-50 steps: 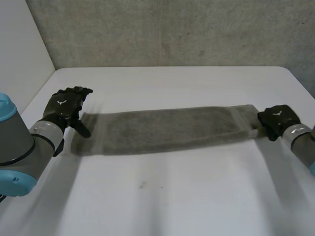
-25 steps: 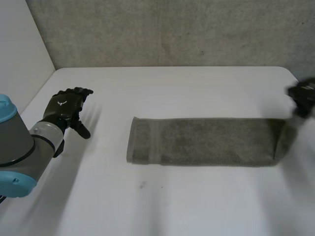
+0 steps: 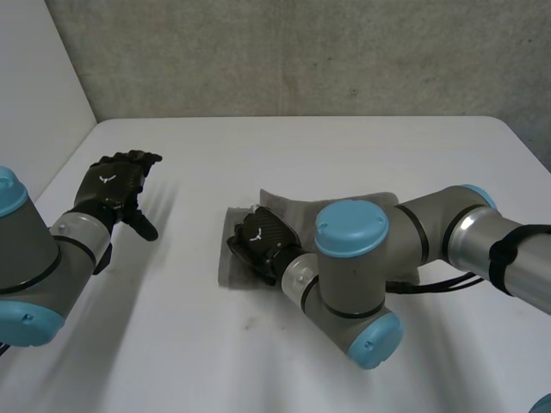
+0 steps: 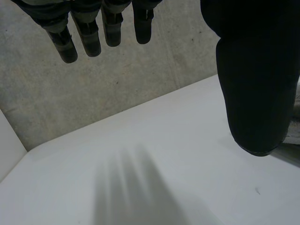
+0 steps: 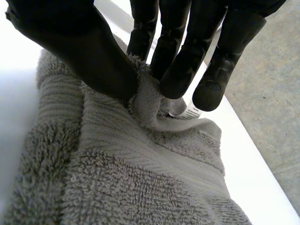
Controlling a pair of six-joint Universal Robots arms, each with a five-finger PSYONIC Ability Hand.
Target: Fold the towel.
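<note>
My right hand [image 3: 258, 237] just swung the towel [image 3: 293, 205] end over onto the other end and is pinching its edge: half-fold made. Left hand [image 3: 112, 185] spread, unmoved.

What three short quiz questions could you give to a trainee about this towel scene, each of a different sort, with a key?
1. True or false: the left robot hand is gripping the towel.
2. Choose one. The right robot hand is: A) open and touching nothing; B) pinching a fold of the towel between thumb and fingers; C) curled shut and holding nothing.
3. Fill in the gap: the towel lies on the white ____.

Key
1. False: its fingers are straight and it is apart from the towel.
2. B, as the right wrist view shows.
3. table
</note>
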